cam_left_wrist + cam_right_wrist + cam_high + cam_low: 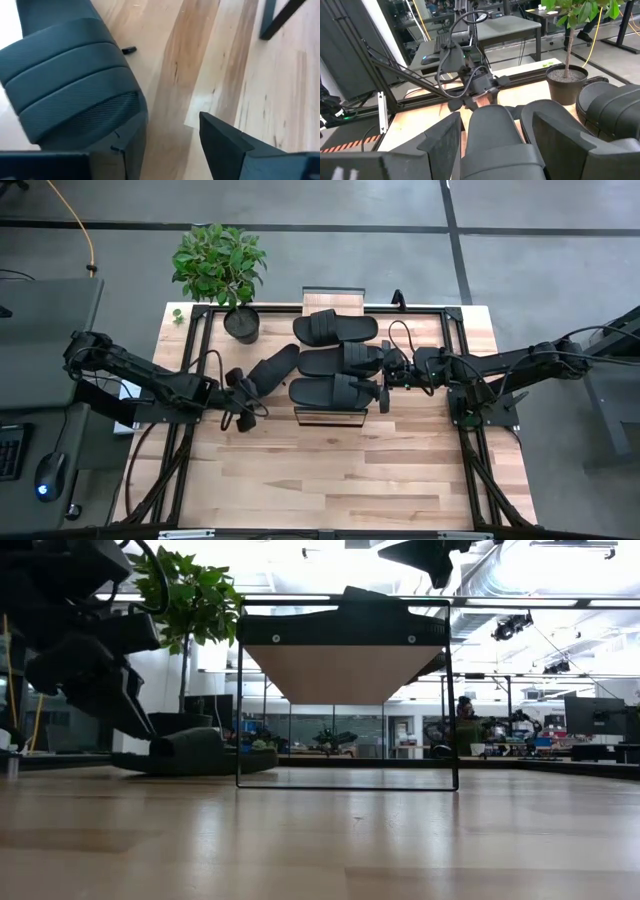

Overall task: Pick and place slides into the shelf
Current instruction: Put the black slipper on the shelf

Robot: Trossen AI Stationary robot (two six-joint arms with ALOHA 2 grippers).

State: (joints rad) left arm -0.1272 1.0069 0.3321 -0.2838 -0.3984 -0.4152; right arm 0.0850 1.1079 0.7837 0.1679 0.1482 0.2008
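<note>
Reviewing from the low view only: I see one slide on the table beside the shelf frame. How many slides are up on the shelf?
Observer: Three, lying side by side on top of the shelf.
Operator: Where is the right arm working?
Observer: The right gripper is at the end of the middle slide.
Operator: And the left?
Observer: The left gripper is open, beside the fourth slide, which lies diagonally on the table.
</note>
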